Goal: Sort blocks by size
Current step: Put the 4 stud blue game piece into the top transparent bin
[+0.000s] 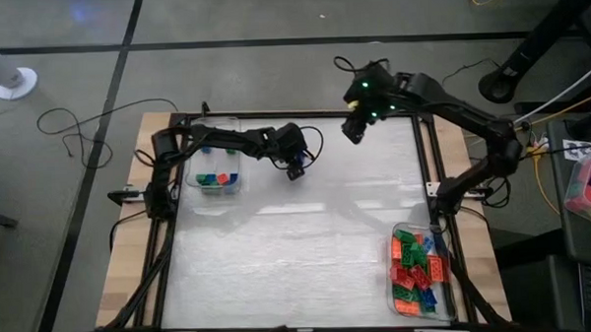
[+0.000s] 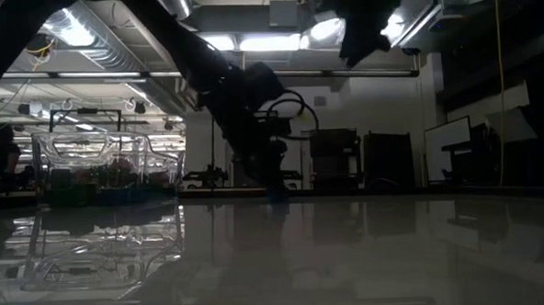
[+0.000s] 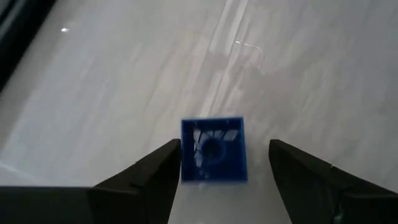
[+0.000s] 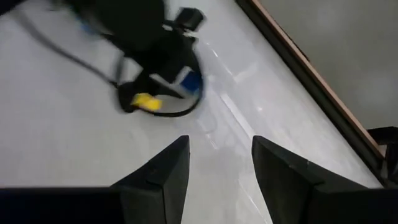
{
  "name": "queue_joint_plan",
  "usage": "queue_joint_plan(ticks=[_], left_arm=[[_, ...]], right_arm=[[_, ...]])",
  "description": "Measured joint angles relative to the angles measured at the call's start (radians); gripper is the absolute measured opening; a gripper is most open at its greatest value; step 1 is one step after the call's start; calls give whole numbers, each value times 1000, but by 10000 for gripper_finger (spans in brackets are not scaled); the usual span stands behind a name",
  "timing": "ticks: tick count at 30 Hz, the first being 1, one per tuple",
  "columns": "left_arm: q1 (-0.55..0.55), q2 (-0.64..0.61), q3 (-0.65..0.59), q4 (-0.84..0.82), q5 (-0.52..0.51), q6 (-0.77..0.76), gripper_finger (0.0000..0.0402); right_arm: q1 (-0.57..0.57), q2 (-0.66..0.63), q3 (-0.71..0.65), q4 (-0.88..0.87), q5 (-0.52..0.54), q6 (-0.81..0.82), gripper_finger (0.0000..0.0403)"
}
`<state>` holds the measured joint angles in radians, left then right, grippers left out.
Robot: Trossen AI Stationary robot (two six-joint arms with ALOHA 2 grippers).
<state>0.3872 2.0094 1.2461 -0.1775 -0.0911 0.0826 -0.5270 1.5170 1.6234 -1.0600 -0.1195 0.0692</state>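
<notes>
A small blue block (image 3: 213, 150) lies on the table (image 1: 308, 235) between the left gripper's (image 3: 221, 163) spread fingers, untouched, just right of the far-left container (image 1: 214, 154). The right gripper (image 4: 219, 163) hovers parted and empty at the far edge.

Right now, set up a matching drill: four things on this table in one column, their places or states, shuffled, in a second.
1. blue block
2. left claw
3. right claw
4. right-hand bin

A. piled with red and green blocks
B. open, straddling the blue block
C. empty, hovering at the table's far edge
D. lying on the table between two fingers

Pairs: 1-D, 2-B, 3-C, 4-A
</notes>
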Motion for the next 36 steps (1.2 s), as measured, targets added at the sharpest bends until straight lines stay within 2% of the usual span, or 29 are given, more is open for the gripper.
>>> queue_joint_plan(ticks=[9, 12, 16, 18, 23, 31, 36], left_arm=[[21, 42, 2, 59, -4, 56, 215], [20, 44, 1, 73, -6, 65, 183], [20, 43, 2, 65, -12, 82, 122], [20, 38, 2, 59, -13, 69, 118], [9, -19, -1, 32, -13, 48, 118], [-55, -261, 24, -181, -18, 35, 118], [-103, -457, 26, -379, -125, -55, 118]], right_arm=[[149, -161, 0, -54, -3, 1, 175], [224, -207, 0, -69, 4, 6, 175], [335, -286, -38, -53, 4, 0, 175], [379, -340, -90, -18, 13, -4, 175], [449, -530, -355, 218, 50, 11, 175], [482, -854, -936, 686, 15, 131, 175], [481, -1035, -1180, 868, 22, 172, 175]])
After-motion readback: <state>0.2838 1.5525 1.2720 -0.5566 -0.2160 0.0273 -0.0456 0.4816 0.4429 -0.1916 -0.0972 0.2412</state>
